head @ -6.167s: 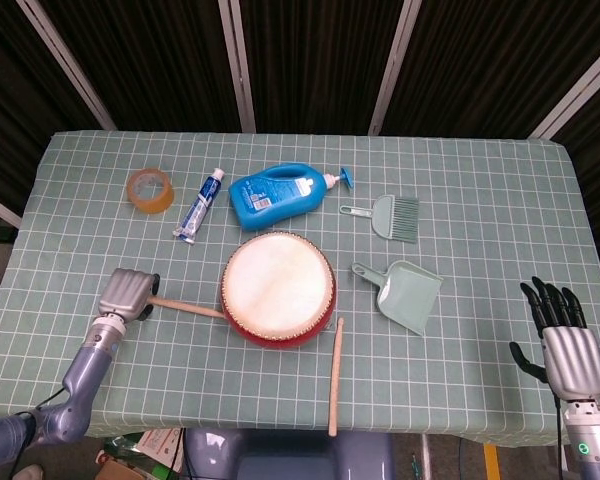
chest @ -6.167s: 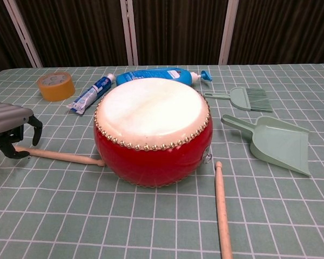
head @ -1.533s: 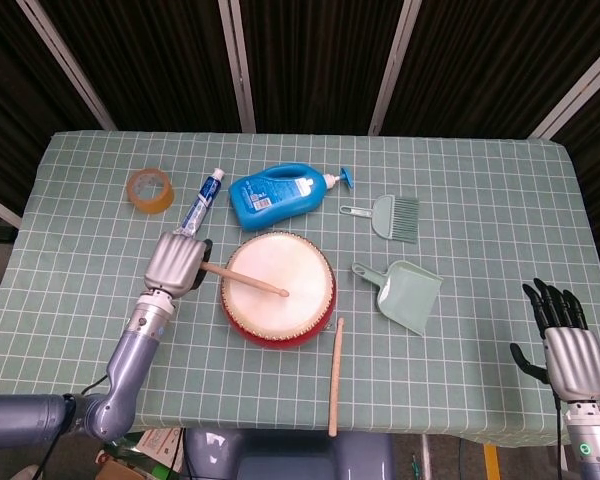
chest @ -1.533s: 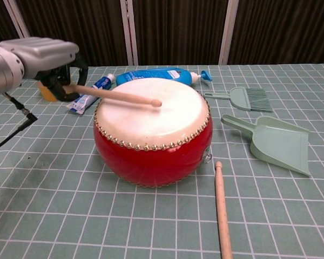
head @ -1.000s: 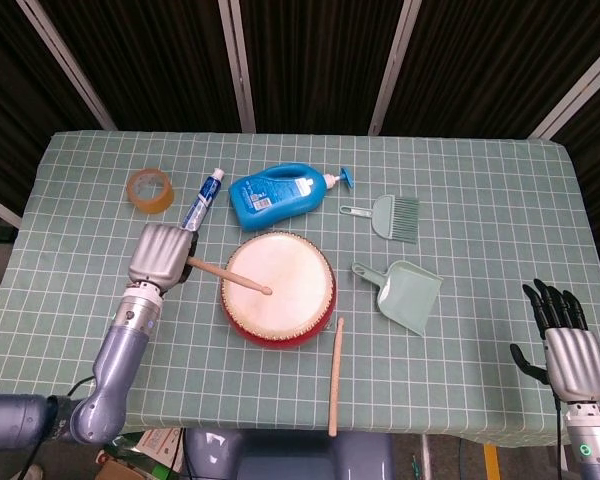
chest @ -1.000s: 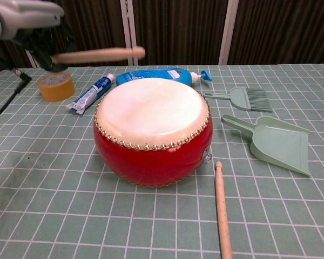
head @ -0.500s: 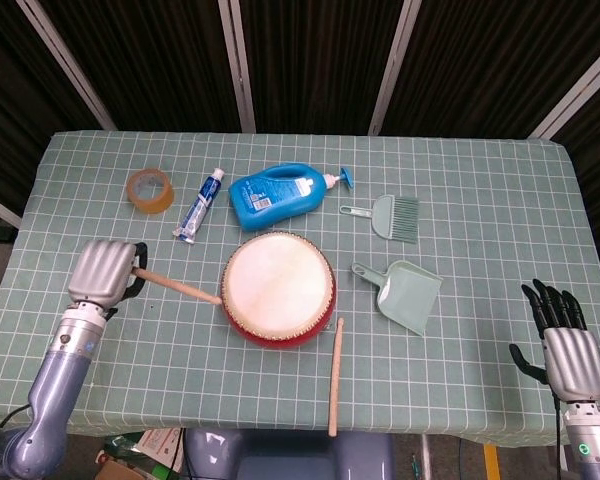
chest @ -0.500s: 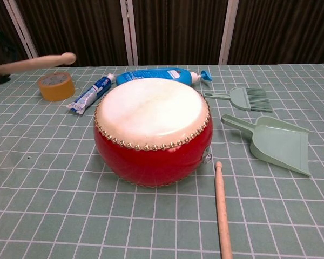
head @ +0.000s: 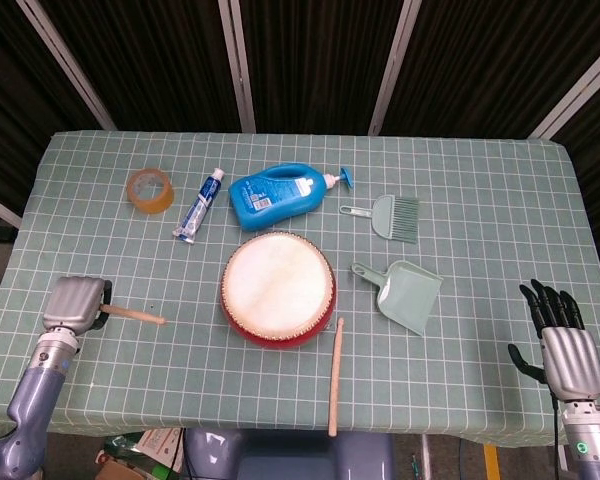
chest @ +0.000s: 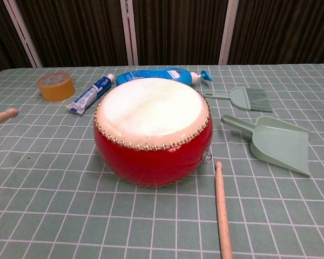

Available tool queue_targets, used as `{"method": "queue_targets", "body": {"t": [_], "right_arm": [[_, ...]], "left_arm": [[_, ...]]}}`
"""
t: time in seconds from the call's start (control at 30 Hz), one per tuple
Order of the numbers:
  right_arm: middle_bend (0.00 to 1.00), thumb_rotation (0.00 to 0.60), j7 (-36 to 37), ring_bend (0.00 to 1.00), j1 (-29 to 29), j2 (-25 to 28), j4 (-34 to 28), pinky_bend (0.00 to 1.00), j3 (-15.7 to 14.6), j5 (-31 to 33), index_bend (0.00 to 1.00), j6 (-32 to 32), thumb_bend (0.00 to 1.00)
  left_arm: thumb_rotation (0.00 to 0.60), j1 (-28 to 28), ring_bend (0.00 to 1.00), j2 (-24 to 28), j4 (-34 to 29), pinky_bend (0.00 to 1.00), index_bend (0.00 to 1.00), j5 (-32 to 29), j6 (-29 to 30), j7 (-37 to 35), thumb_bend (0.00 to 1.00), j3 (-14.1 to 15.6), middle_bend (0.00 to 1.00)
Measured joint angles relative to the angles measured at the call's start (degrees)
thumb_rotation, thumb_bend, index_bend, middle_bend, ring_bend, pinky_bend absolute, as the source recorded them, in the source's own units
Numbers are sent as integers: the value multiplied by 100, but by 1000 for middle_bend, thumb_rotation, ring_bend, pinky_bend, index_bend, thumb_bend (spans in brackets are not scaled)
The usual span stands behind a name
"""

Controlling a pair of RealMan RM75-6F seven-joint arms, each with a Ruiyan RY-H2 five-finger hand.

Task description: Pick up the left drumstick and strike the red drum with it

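Head view, lower left of frame: left drumstick (head: 132,315), a pale wooden stick, gripped at its butt end by the left hand (head: 73,303). Fingers were wrapped around the handle; their undersides were hidden beneath the grey back of the hand. Long axis ran nearly horizontal in the frame, rounded tip pointing right toward the red drum (head: 278,288) and dipping slightly toward the lower edge. Tip stood well apart from the drum, with bare cloth between them. In the chest view only the tip end of the stick (chest: 3,116) entered at the left edge, raised a little over the cloth; the hand itself fell outside that frame.

Red drum: centre of frame, upright, white skin uppermost, a row of studs around the rim visible in the chest view.

Right hand (head: 560,340): lower right corner of the head view, raised over the table, dark fingers extended and spread apart, holding nothing.

Second drumstick (head: 335,375): below and right of the drum, lying flat, long axis near vertical in the frame, upper end just beside the drum's base.

Dustpan (head: 408,296): right of the drum. Hand brush (head: 390,215): above the dustpan.

Blue bottle (head: 277,194): lying on its side above the drum, pump nozzle to the right. Toothpaste tube (head: 199,206): left of the bottle. Tape roll (head: 150,190): upper left, yellow-brown.

Table (head: 480,200): covered in green checked cloth.
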Motion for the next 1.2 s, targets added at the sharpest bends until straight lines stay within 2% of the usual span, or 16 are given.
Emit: {"method": "queue_targets", "body": {"t": [0.1, 0.2, 0.37, 0.43, 0.53, 0.77, 0.9, 1.07, 1.2], "right_arm": [[0, 600, 10, 0, -2, 2, 6, 0, 0, -6, 0, 6, 353], [0, 600, 16, 0, -2, 7, 5, 0, -4, -9, 0, 3, 354], [0, 600, 37, 0, -4, 17, 5, 0, -8, -13, 0, 2, 353], [0, 600, 45, 0, -2, 19, 6, 0, -8, -8, 0, -5, 353], [0, 600, 28, 0, -3, 17, 3, 0, -12, -18, 0, 2, 353], [0, 600, 8, 0, -4, 17, -7, 0, -18, -15, 0, -4, 354], [0, 600, 11, 0, -2, 24, -9, 0, -18, 5, 0, -24, 353], [0, 600, 14, 0, 4, 48, -6, 0, -22, 27, 0, -59, 354], [0, 600, -6, 0, -1, 61, 11, 0, -29, -17, 0, -24, 354]], "left_arm": [[600, -10, 749, -173, 185, 794, 616, -126, -115, 54, 516, -9, 722], [600, -25, 623, -288, 297, 680, 547, -209, -178, 150, 454, -4, 596], [600, -45, 397, -389, 416, 496, 346, -356, -246, 307, 343, 23, 370], [600, -53, 352, -403, 430, 465, 292, -422, -276, 323, 314, 7, 317], [600, -53, 320, -388, 412, 444, 243, -434, -291, 307, 294, -25, 282], [600, -5, 272, -342, 386, 374, 230, -343, -284, 151, 294, -74, 258], [600, 57, 251, -318, 371, 368, 214, -234, -260, -21, 293, -109, 227], [600, 242, 165, -217, 218, 307, 102, 220, -52, -420, 231, -124, 118], [600, 618, 88, -18, 24, 248, 21, 1007, 423, -1030, 162, -35, 31]]}}
